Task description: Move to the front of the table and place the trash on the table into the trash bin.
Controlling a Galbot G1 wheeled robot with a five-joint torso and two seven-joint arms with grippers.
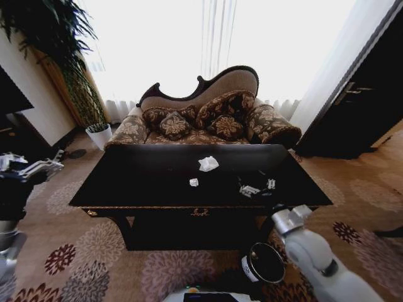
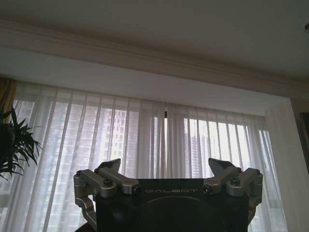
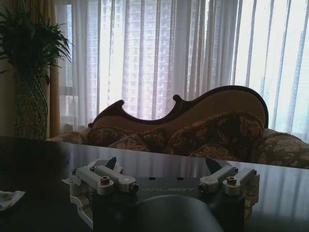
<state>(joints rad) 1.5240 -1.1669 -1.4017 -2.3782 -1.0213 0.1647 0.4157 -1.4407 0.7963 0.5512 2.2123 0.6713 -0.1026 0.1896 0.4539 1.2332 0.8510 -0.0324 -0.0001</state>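
Observation:
The black glossy table (image 1: 138,182) stands right in front of me. On it lie pieces of trash: a crumpled white tissue (image 1: 208,163) near the middle and a tiny white scrap (image 1: 194,182) closer to me. My right gripper (image 1: 259,187) hovers low over the table's right part, open and holding nothing. The right wrist view shows that gripper (image 3: 161,164) above the tabletop (image 3: 48,159), with a white piece of trash (image 3: 9,198) off to one side. The trash bin (image 1: 264,262) stands on the carpet below the table's front right. My left gripper (image 1: 31,167) is raised at far left, open (image 2: 164,164).
A patterned brown sofa (image 1: 208,119) with cushions stands right behind the table. A tall plant (image 1: 56,38) and a white pot (image 1: 99,133) are at back left, and a dark door (image 1: 359,107) at back right. Flowered carpet surrounds the table.

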